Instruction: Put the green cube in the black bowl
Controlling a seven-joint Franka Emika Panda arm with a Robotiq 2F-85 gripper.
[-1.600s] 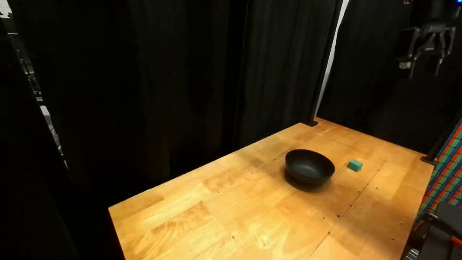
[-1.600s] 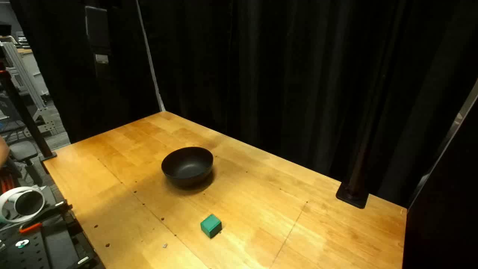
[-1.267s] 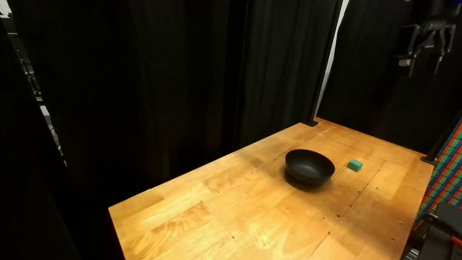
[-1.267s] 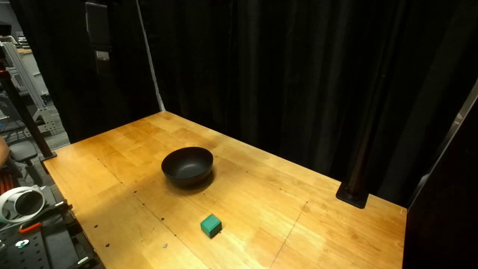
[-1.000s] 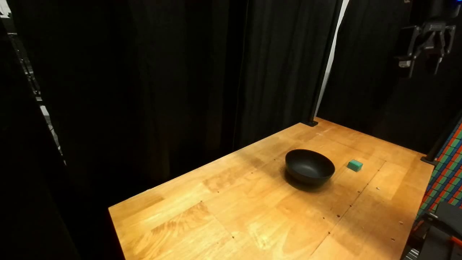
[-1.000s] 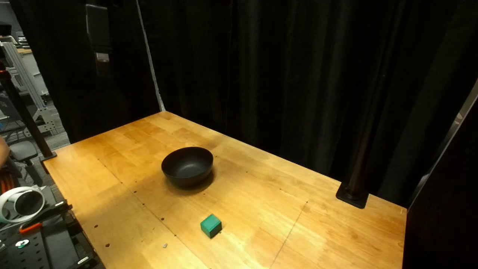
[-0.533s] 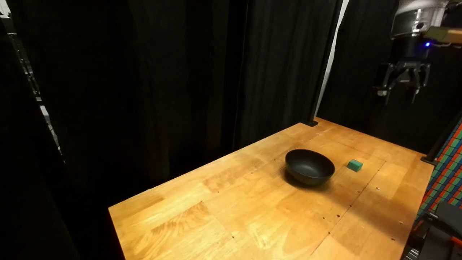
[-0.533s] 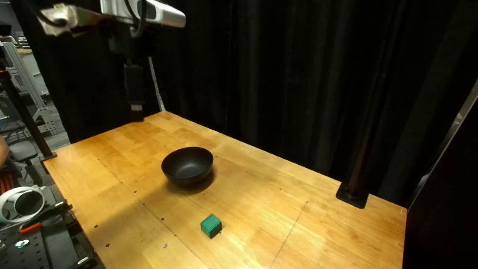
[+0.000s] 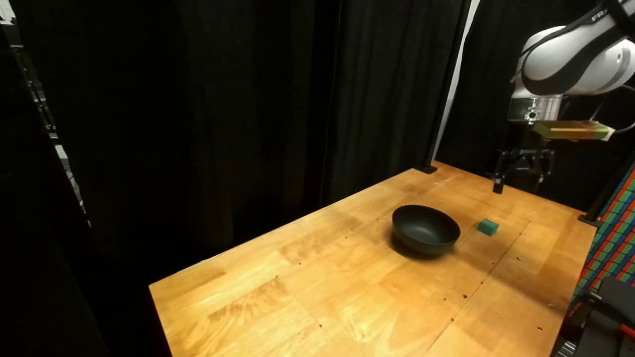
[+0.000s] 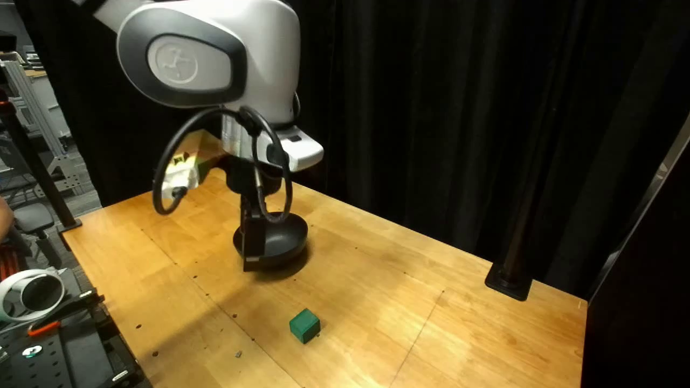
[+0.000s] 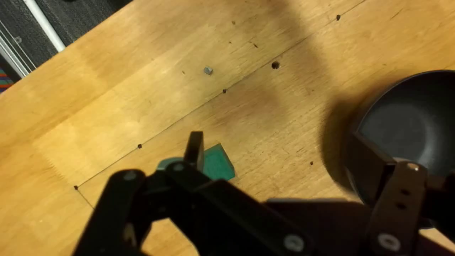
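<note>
Gripper [image 11: 282, 148] is lowered toward the wooden tabletop [image 10: 377, 302] versus half a second ago; fingers [image 11: 195, 149] spread, nothing held. Green cube [image 10: 305, 325] is seated there, apart from the black bowl [image 9: 425, 230]. Gap should be centred over cube before descent. Wrist view: cube partly hidden by one finger, bowl cut off.

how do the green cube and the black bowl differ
The green cube is flat-sided, while the black bowl is round and hollow. The cube is green; the bowl is black. The cube is much smaller than the bowl. Both rest on the wooden table.
</note>
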